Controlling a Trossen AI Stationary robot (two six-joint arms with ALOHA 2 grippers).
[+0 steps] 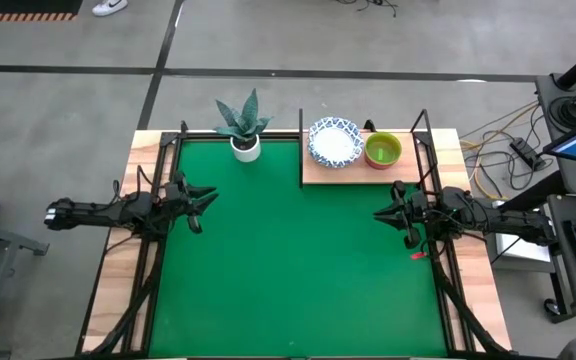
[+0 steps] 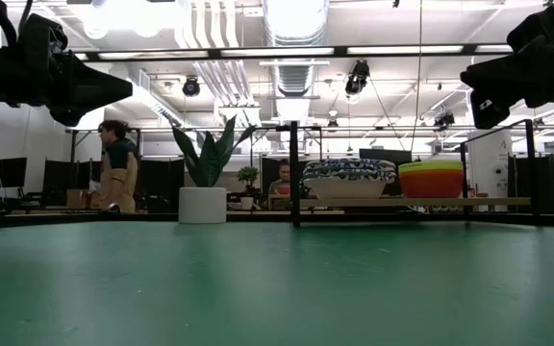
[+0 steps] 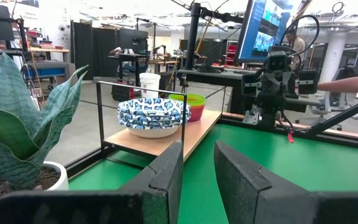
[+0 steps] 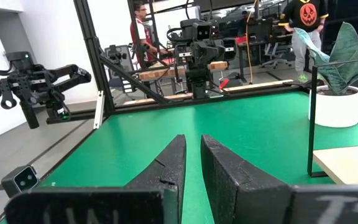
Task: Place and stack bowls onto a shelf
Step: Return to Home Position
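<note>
On the light wood shelf (image 1: 318, 172) at the table's far right, a stack of white bowls with blue patterned rims (image 1: 335, 142) rests on its base. Beside it, toward the table's right, a stack of small coloured bowls (image 1: 382, 150) has a green one on top. The left wrist view shows both the patterned stack (image 3: 154, 117) and the coloured stack (image 3: 194, 106). My left gripper (image 1: 208, 200) hovers over the mat's left edge, empty, its fingers (image 3: 197, 149) a little apart. My right gripper (image 1: 380, 212) hovers near the mat's right edge, in front of the shelf, empty and narrowly open (image 4: 192, 140).
A white pot with a spiky green plant (image 1: 243, 130) stands at the far edge, left of the shelf. The shelf's thin black frame (image 2: 294, 173) rises above the board. The green mat (image 1: 288, 260) stretches between the two arms. People are in the room beyond the table.
</note>
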